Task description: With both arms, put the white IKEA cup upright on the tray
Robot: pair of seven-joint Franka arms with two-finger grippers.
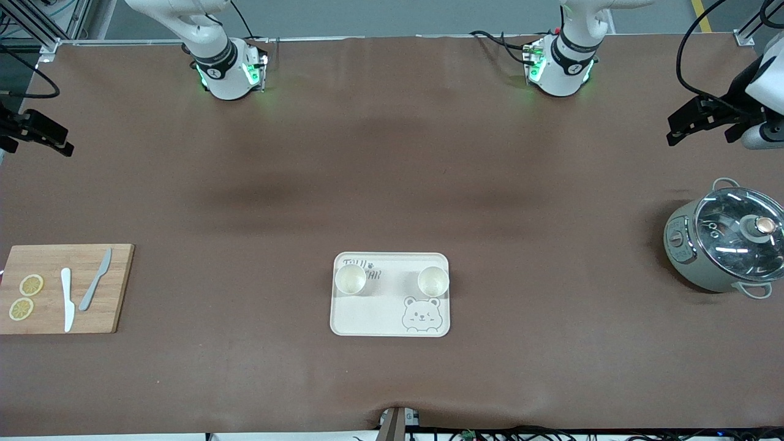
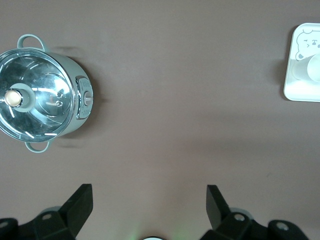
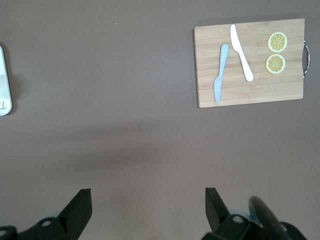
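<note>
The cream tray with the bear face lies mid-table, near the front camera. Two white cups stand upright on it, one toward the right arm's end and one toward the left arm's end. My left gripper hangs open and empty over the left arm's end of the table; its wrist view shows bare table between the fingers, with the tray's edge farther off. My right gripper hangs open and empty over the right arm's end; its wrist view shows the same.
A grey pot with a glass lid stands at the left arm's end, also in the left wrist view. A wooden cutting board with two knives and two lemon slices lies at the right arm's end, also in the right wrist view.
</note>
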